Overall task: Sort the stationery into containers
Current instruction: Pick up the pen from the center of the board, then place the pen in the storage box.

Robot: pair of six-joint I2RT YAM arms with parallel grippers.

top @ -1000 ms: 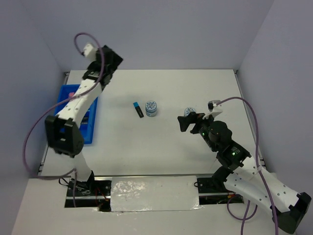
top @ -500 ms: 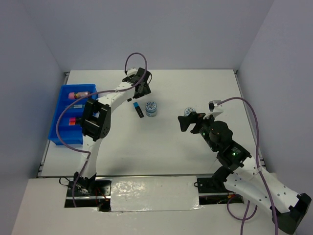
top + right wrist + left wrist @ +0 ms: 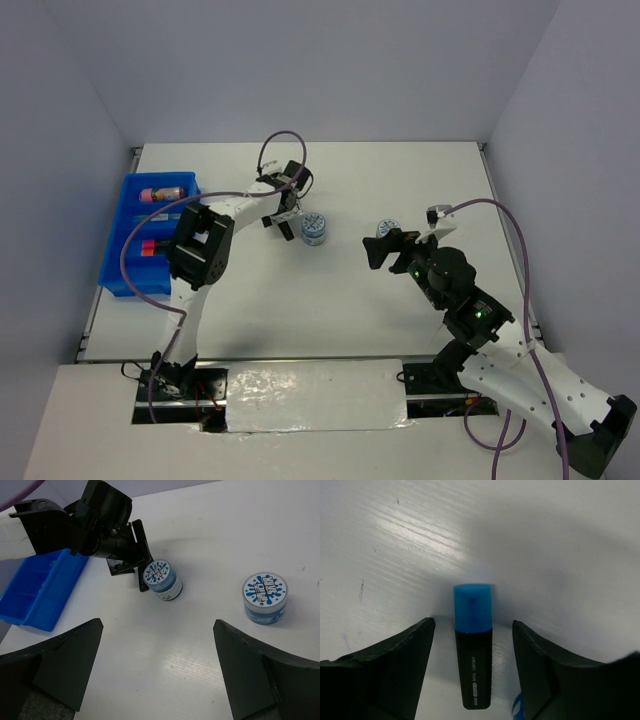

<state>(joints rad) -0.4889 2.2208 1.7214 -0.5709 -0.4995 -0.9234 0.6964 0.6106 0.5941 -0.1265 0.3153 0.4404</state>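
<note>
Left tool point(image 3: 472, 627): spread open, holding nothing. One finger point(image 3: 395, 670) sits on each side of the blue-capped highlighter point(image 3: 473, 655), with a strip of bare worktop point(image 3: 400, 180) showing on both sides of the pen, so there is no contact. The highlighter lies flat on the worktop. In my left wrist view its cap points to 12 o'clock and its black barrel runs down to 6 o'clock between the fingers.

From the top view, this spot is near the middle of the worktop, a little toward 11 o'clock. My left tool covers most of the highlighter there.

First round tub point(image 3: 314, 226): stands on its flat face just at 3 o'clock of the highlighter. I cannot tell whether they touch. Second round tub point(image 3: 388, 229): also on its flat face, farther out at 3 o'clock and well apart from the first.

Right tool point(image 3: 157, 625): fingers spread wide, empty, hanging above the worktop. In my right wrist view the first tub is at 12 o'clock and the second at 3 o'clock.

Blue tray point(image 3: 125, 270): at the 9 o'clock edge of the worktop. A pink tube point(image 3: 158, 193) lies in its far compartment. A pink-capped highlighter point(image 3: 150, 247) lies in a nearer one.
</note>
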